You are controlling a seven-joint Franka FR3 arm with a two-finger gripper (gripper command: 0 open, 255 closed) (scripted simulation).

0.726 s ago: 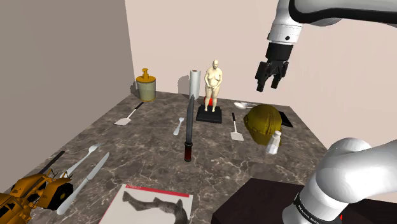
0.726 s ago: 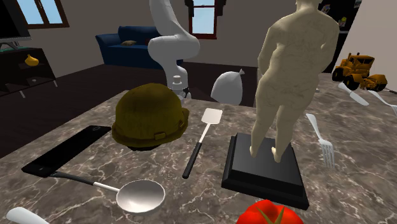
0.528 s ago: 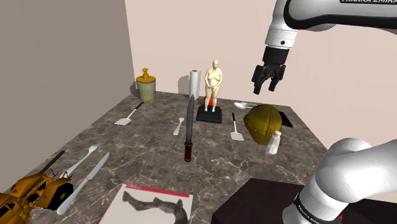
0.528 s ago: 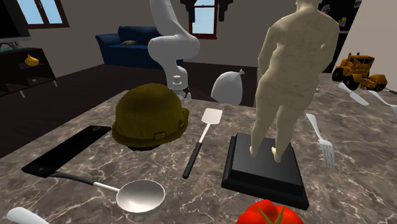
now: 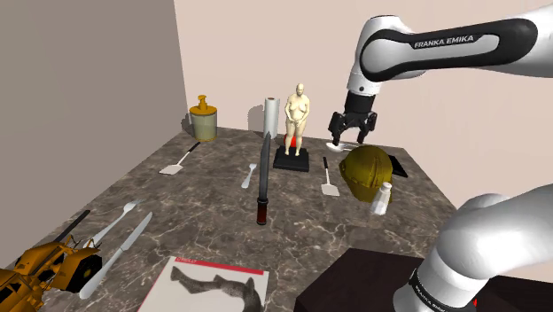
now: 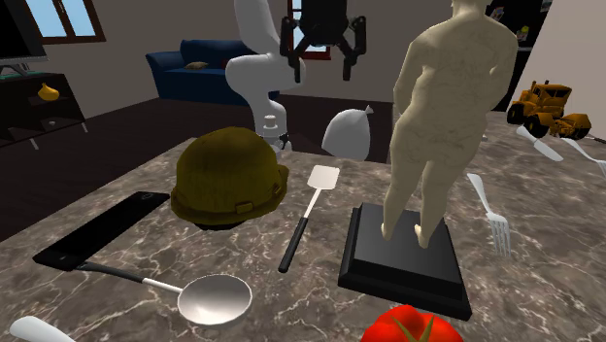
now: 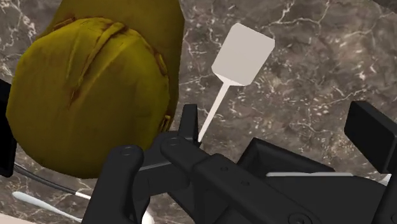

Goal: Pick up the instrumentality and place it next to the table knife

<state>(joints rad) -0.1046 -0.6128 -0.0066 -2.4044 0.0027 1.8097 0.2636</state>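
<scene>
One claw [image 5: 348,142]: it is hanging in the air with its two black fingers spread wide and nothing between them. In the shoulder view it is hovering over the far right part of the table [image 5: 204,208], just above the yellow hard hat [image 5: 365,168].
Writing: the arm [image 5: 416,44] is showing "FRANKA EMIKA" in pale letters on its dark band.
Spatula [image 7: 243,54]: it is lying flat on the dark marbled top, just beside the hard hat on the shoulder view's left. Its pale blade is pointing to the near side and its thin dark handle to the far side, and nothing is touching it.
Table knife [image 5: 120,253]: it is lying at the near left end in the shoulder view, beside a fork [image 5: 115,220] and a yellow toy digger [image 5: 44,270], well apart from the spatula.
Between them: a long dark knife [image 5: 263,173] is standing upright on the top, and a pale figurine [image 5: 298,115] is standing on a black base.
Ladle [image 6: 214,296]: it is lying beyond the hard hat, its bowl facing up.
</scene>
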